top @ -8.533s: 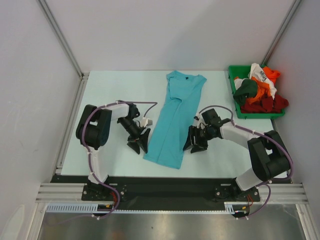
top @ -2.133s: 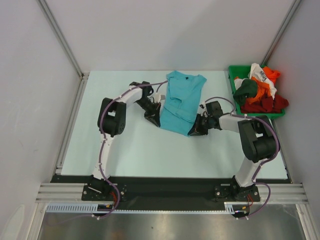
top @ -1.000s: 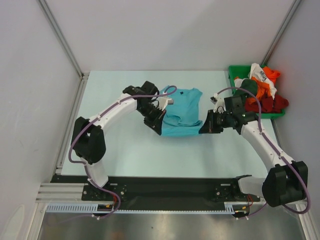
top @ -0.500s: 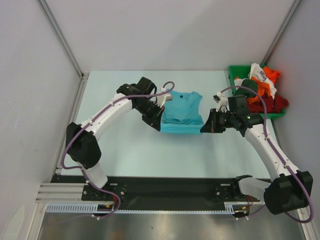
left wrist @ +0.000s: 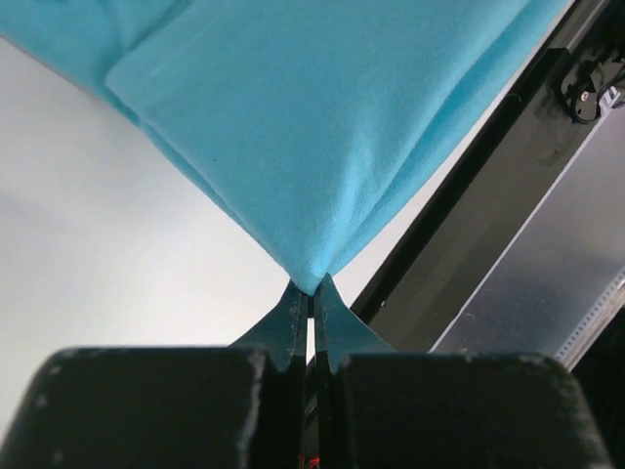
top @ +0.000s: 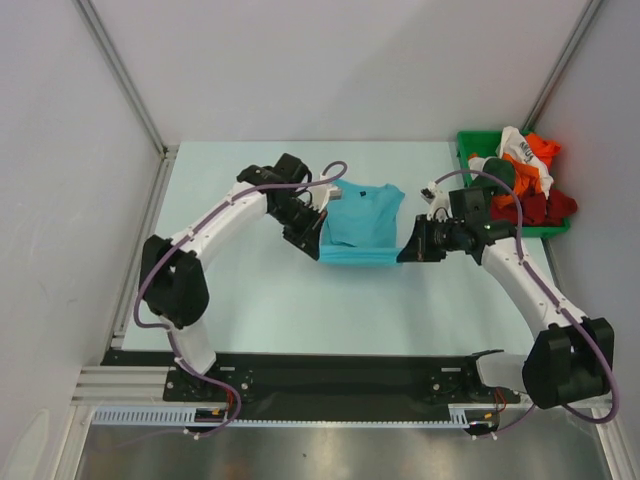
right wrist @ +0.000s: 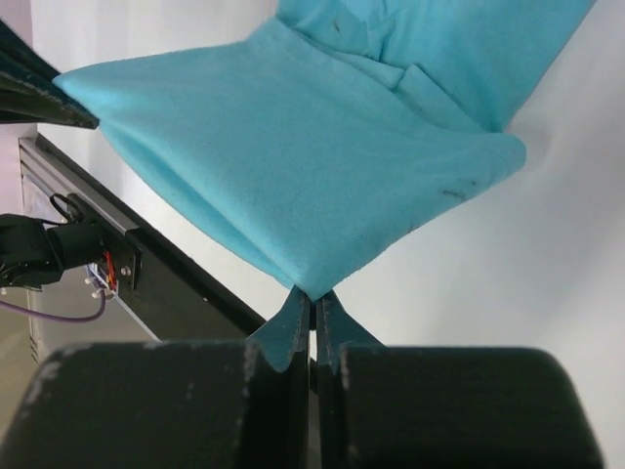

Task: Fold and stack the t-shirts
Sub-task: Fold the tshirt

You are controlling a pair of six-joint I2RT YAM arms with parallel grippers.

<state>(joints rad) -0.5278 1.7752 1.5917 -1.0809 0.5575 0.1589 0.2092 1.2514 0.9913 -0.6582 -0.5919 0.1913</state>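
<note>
Pinching shut on two corners of the soft turquoise collared t-shirt (top: 362, 220) left of the green plastic bin (top: 463, 150), the left gripper (top: 321, 250) and right gripper (top: 404, 252) are likely needing level, evenly taut lowering.

A turquoise t-shirt (top: 365, 220) sits folded on the pale desk (top: 250, 300), collar towards the far side; the left pincer (top: 321, 249) grips its near left corner; the right pincer (top: 403, 255) grips its near right corner; at far right, a green bin (top: 466, 172) holds heaped orange, red, dark green and white t-shirts (top: 522, 180).
</note>
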